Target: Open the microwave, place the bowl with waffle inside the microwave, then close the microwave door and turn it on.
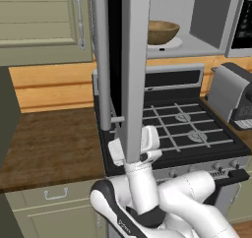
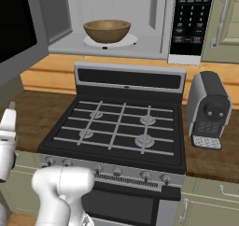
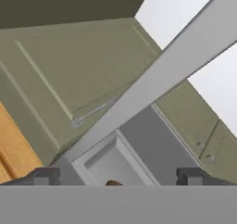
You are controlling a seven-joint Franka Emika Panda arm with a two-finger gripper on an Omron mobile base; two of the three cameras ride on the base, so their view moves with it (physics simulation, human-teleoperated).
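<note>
Writing is seen only as rows of small pale marks on the microwave's (image 2: pixel 116 24) dark control strip (image 2: pixel 190 20) — too small to be read. No brand can be made out. The gripper (image 3: pixel 118 177) is spread wide, its two dark fingertips (image 3: pixel 45 176) set far apart with nothing held or touched between them. The microwave door (image 1: pixel 134 70) is swung open, edge-on above the stove (image 2: pixel 116 127). The bowl (image 2: pixel 107 30) is seated on the white plate (image 2: pixel 130 40) inside the cavity, toward its left half; the waffle cannot be seen.
</note>
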